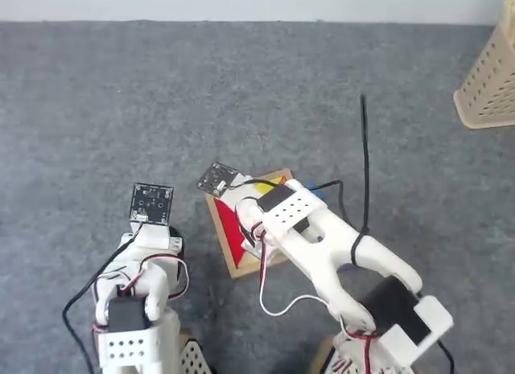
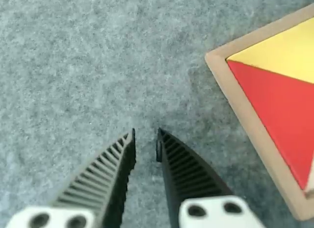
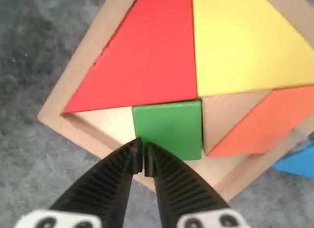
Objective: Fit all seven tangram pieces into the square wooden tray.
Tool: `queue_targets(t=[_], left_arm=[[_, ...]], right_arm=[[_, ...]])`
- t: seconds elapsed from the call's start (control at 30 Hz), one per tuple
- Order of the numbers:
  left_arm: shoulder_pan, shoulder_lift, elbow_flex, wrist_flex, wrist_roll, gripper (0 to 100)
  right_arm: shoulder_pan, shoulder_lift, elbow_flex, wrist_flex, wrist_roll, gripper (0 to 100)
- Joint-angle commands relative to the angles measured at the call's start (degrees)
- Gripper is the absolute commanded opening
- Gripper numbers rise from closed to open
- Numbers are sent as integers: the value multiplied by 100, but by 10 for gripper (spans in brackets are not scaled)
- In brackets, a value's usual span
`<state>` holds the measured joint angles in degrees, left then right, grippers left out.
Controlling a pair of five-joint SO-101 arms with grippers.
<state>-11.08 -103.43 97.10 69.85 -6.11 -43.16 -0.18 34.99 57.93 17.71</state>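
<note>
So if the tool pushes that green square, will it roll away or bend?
Probably neither. The green square has flat faces and straight edges, so it should slide, not roll. It looks like a solid block, unlikely to bend. Lying flat in the tray against the red triangle, it likely won't tip.

One square wooden tray (image 3: 78,66). Six tangram pieces: one red triangle (image 3: 147,56), one yellow triangle (image 3: 240,41), one green square (image 3: 169,127), one orange piece (image 3: 270,120), one blue piece (image 3: 297,162), one purple piece. Two claws: left claw (image 2: 145,135), right claw (image 3: 142,144). One slatted basket (image 1: 491,76), far right
</note>
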Motion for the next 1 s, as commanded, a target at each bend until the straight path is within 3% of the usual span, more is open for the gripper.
queue_targets(t=[0.0, 0.27, 0.57, 0.77, 0.97], left_arm=[[18, -132, -48, 18, 53, 72], [18, -132, -48, 18, 53, 72], [18, -132, -48, 18, 53, 72], [18, -132, -48, 18, 53, 72], [18, -132, -48, 18, 53, 72]], right_arm=[[136, 180, -193, -374, -97, 9], [286, -602, -211, -66, -123, 12], [1552, -2633, -185, 1147, -53, 17], [2343, -2545, 220, 1648, 440, 121], [2756, -2545, 1108, 1613, 1468, 134]])
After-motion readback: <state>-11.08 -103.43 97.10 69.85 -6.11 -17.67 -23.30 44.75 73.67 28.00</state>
